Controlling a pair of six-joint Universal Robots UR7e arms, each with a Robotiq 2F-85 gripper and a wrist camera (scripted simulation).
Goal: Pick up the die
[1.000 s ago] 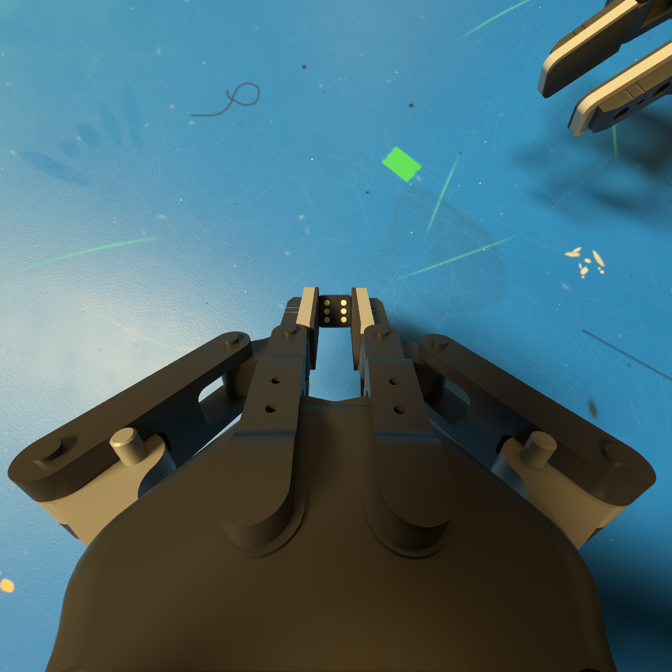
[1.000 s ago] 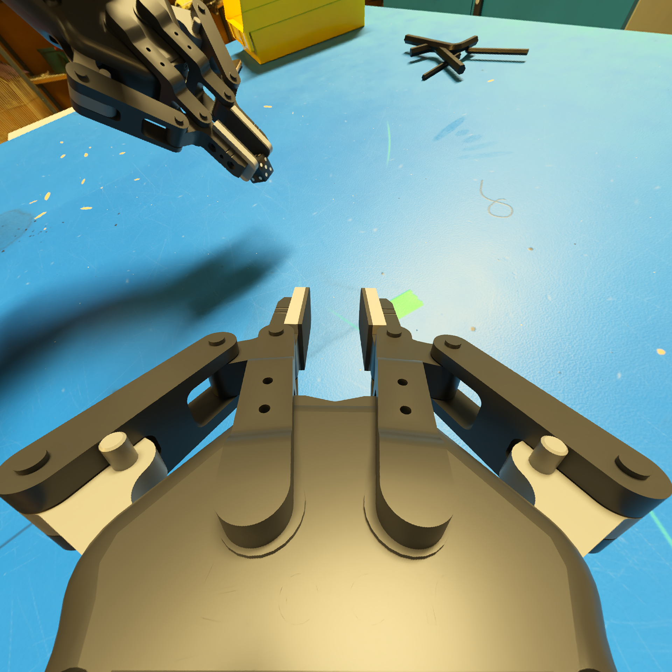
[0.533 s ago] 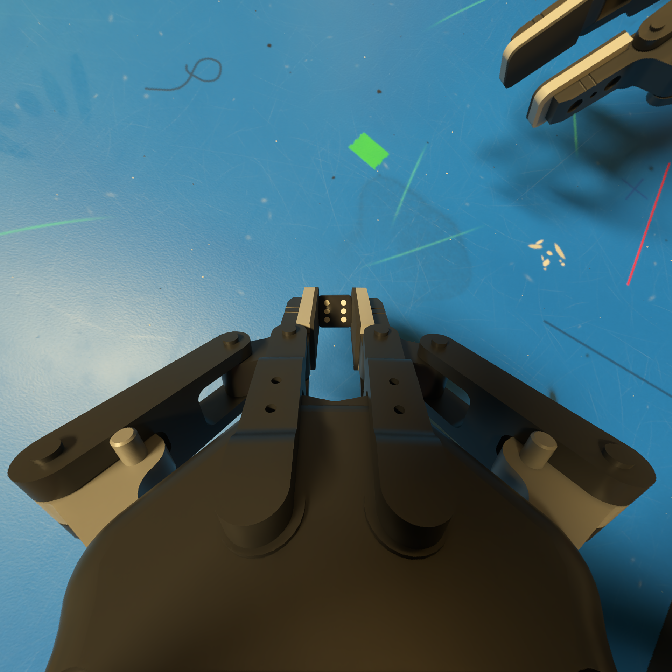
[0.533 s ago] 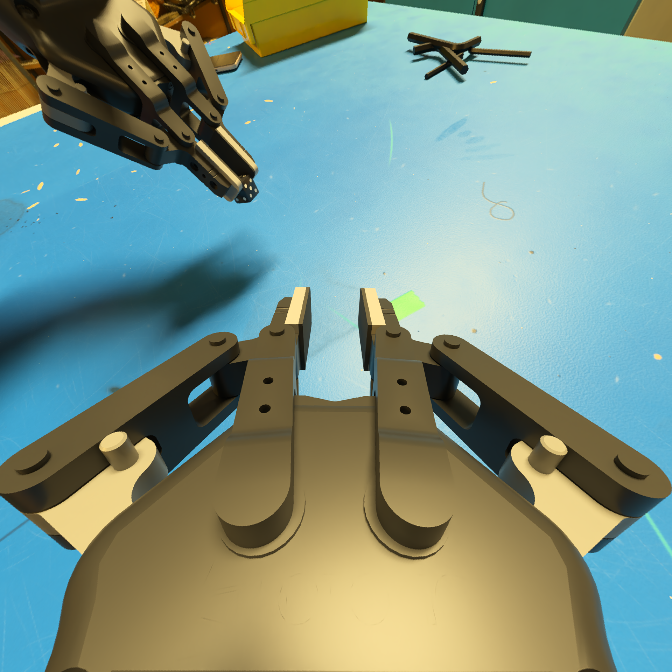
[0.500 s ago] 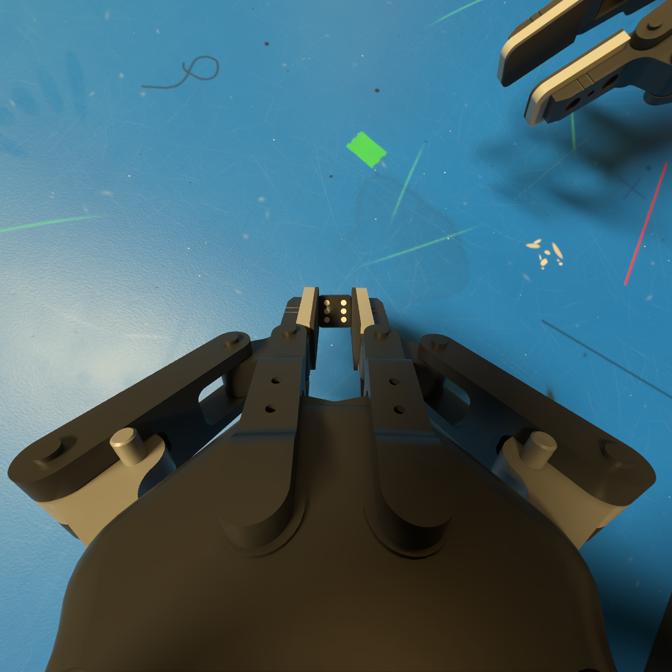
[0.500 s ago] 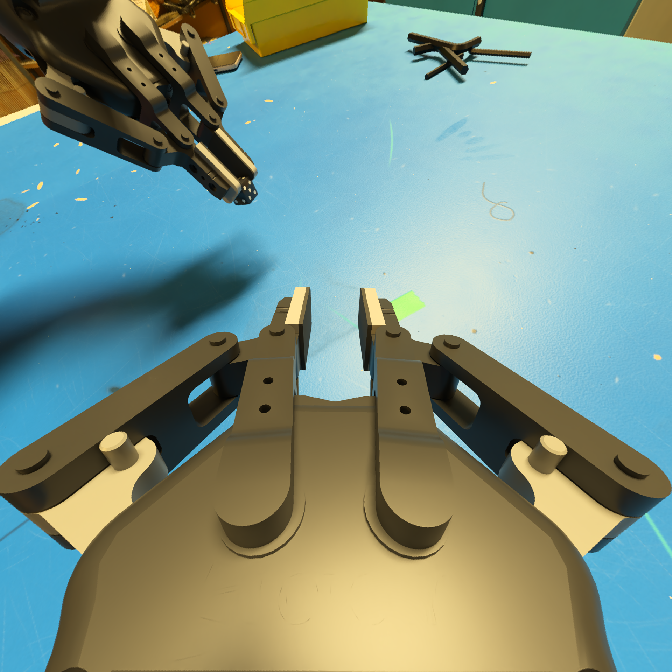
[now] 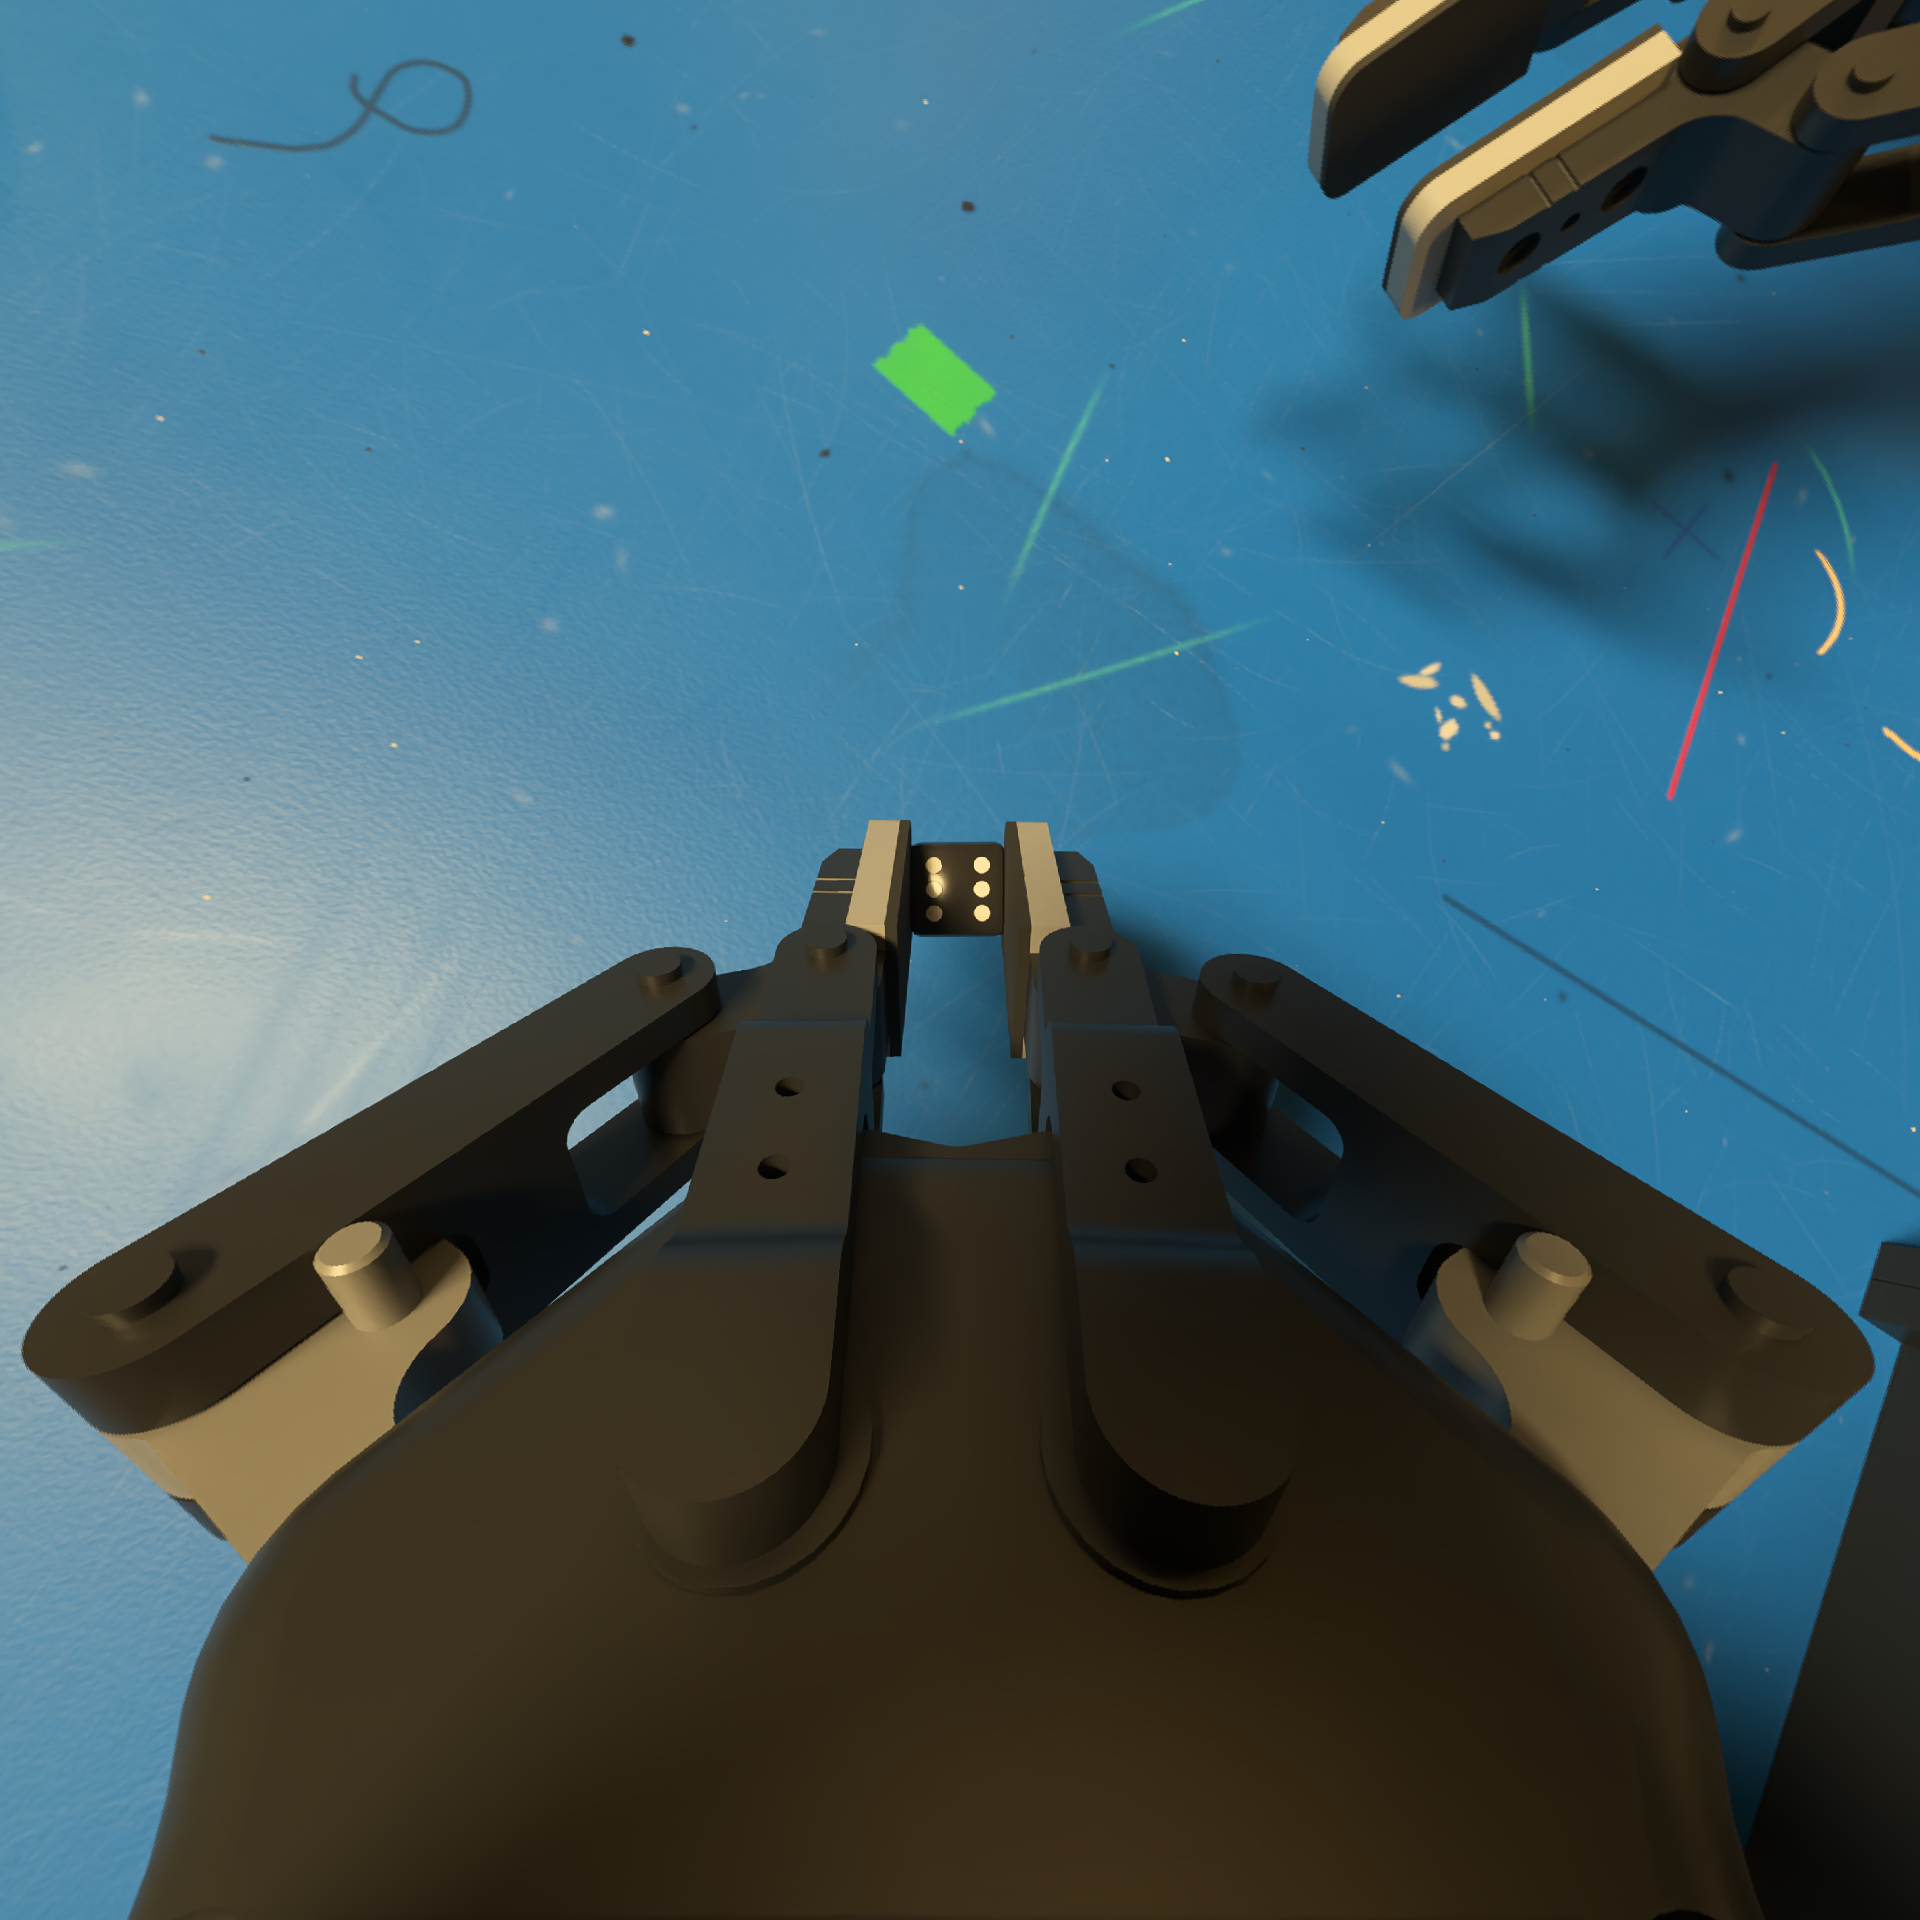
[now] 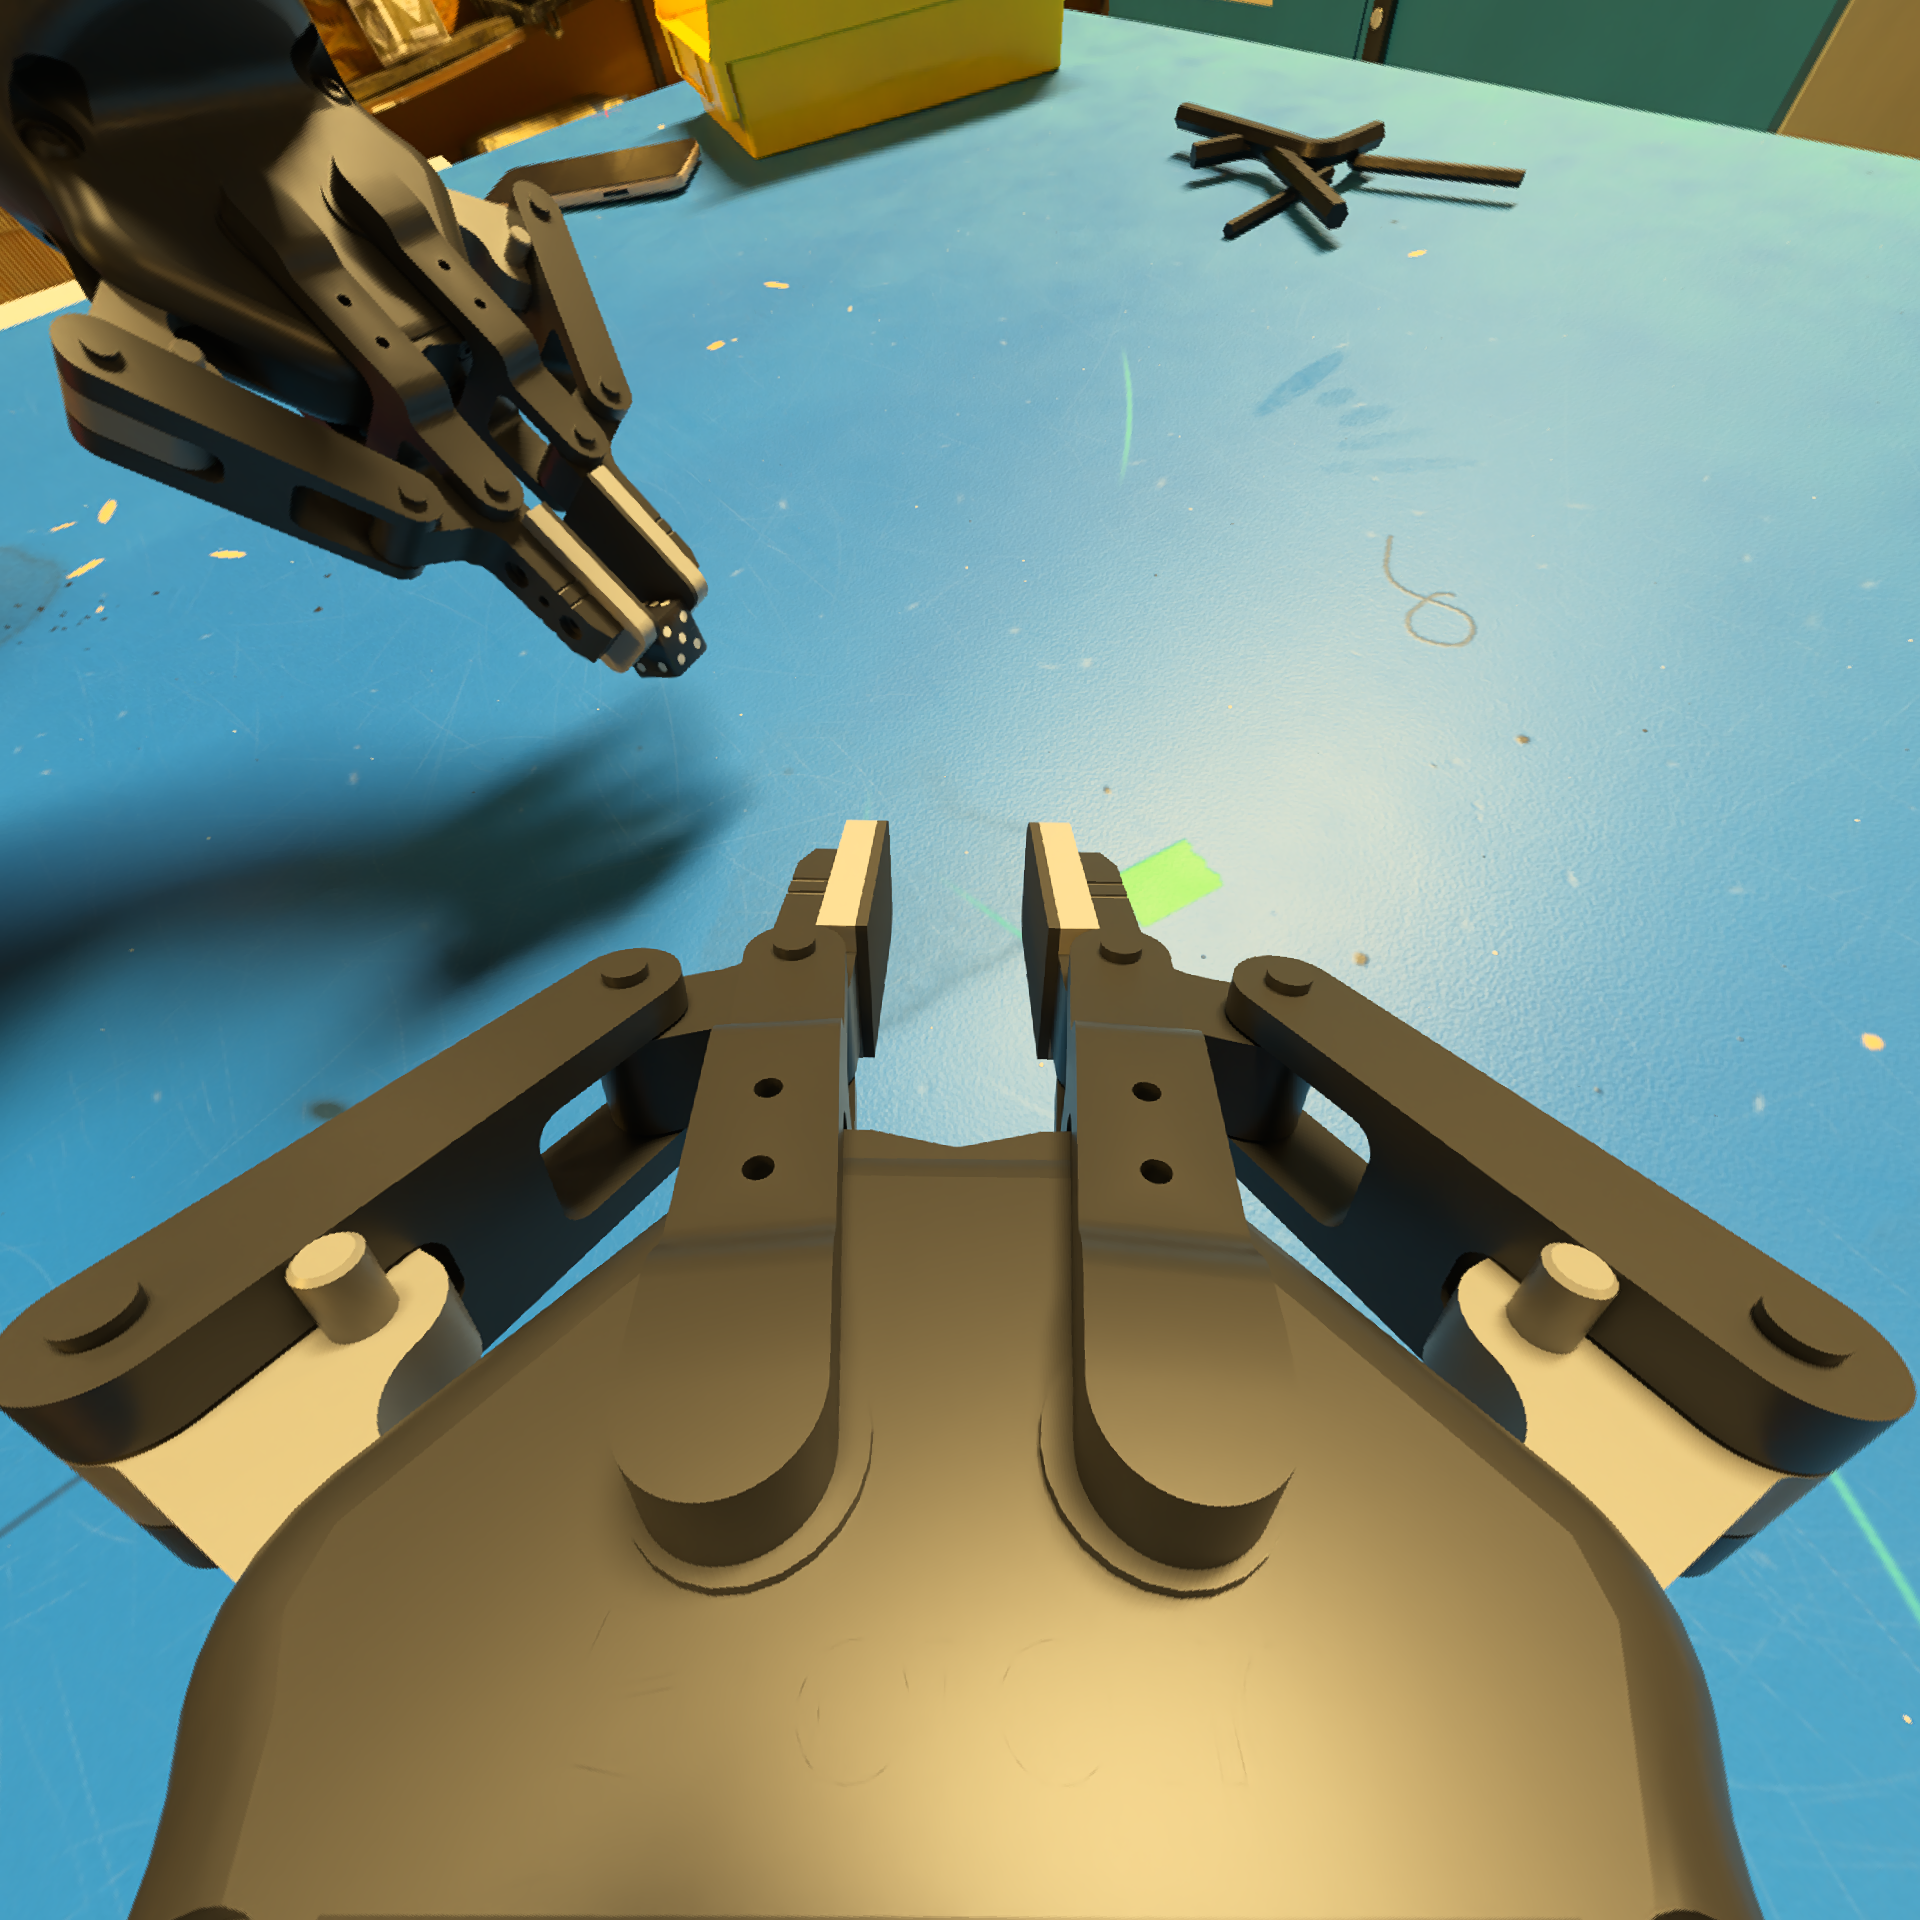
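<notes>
In the left wrist view, the left hand (image 7: 957,883) was closed on the die (image 7: 957,886), a small black cube with pale dots, pinched between the two fingertip pads at their very ends. The six-dot face looked back toward the camera. The die hung above the blue counter (image 7: 416,623), clear of its surface. A green scrap of tape (image 7: 933,377) lay on the counter farther ahead, with thin green scratches near it and a red line (image 7: 1720,634) off to the right. The right hand (image 7: 1382,218) showed in the upper right corner, its fingers apart with nothing between them.

In the right wrist view, the right hand (image 8: 957,873) was open and empty, its pads parted above the counter (image 8: 1455,831), the green tape (image 8: 1174,878) just beside its right fingertip. The left hand (image 8: 649,623) reached in from the upper left, tilted downward, with the die (image 8: 673,642) gripped at its tips, held off the counter above its own shadow. Far back stood a yellow box (image 8: 873,57), a dark flat phone-like slab (image 8: 613,171) beside it, and a pile of dark sticks (image 8: 1320,171) to the right.
</notes>
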